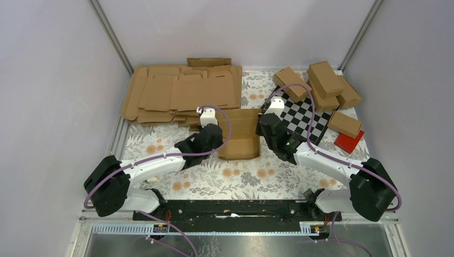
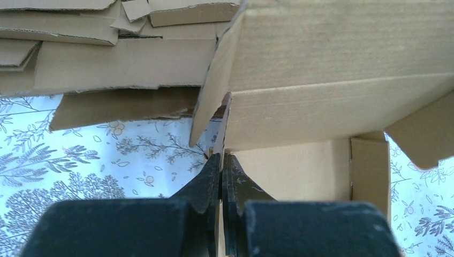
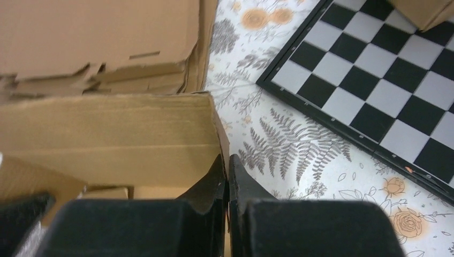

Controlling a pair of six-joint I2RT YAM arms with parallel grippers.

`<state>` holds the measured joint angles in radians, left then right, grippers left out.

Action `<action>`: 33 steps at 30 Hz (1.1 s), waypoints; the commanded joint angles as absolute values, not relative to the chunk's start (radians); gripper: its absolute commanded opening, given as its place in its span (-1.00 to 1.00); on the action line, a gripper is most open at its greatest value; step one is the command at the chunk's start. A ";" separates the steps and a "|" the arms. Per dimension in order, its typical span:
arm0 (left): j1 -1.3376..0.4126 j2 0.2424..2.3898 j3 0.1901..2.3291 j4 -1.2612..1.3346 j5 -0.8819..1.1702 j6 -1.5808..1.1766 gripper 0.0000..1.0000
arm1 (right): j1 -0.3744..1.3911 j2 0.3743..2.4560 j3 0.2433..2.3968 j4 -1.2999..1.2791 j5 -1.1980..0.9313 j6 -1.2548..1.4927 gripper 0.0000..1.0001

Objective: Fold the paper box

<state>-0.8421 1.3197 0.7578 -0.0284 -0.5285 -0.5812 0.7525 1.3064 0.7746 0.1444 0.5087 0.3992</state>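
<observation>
- Pale lilac walls (image 1: 53, 80) close in your work area, and the table wears a floral-print cloth (image 1: 235, 179).
- At the back left lies a stack of flat brown cardboard blanks (image 1: 176, 93). On the right there is a black-and-white chequered board (image 1: 305, 115), with several finished brown cartons (image 1: 324, 77) and a small red box (image 1: 349, 142) at its edge.
- Your workpiece, the plain brown die-cut cardboard paper box (image 1: 239, 140), sits mid-table between the two arms, just in front of the blank stack. It is partly raised rather than flat.
- Your left gripper (image 2: 221, 163) has its jaws pressed together on the thin edge of the box's left side panel. Its wrist view shows a sliver of card caught between the black fingers.
- Your right gripper (image 3: 226, 163) is pinching the right side wall in the same way, jaws tight on the card edge.
- Both wrist views show a broad panel tilted up across the far side, with the open floor of the box below it.
- I'd judge you are at the wall-raising step: both sides are gripped, but the carton is not yet closed and no flap looks tucked.
- The next move likely calls for bringing both side walls square together, so the creases bend evenly.
- Watch the pinch: thin card can tear or slip, and an uneven pull could skew the box on the cloth.
- I can't tell from these views whether any tabs at the near end are engaged.
</observation>
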 commanded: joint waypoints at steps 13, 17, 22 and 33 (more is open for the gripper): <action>-0.983 1.315 0.557 0.344 -0.810 -0.757 -1.00 | 0.828 1.226 0.555 0.422 0.790 0.541 -1.00; -0.988 1.324 0.506 0.408 -0.810 -0.783 -1.00 | 0.828 1.218 0.511 0.431 0.763 0.546 -1.00; -0.990 1.339 0.499 0.405 -0.804 -0.786 -1.00 | 0.828 1.217 0.483 0.445 0.731 0.541 -1.00; -1.008 1.356 0.452 0.400 -0.795 -0.810 -1.00 | 0.828 1.230 0.432 0.507 0.700 0.517 -1.00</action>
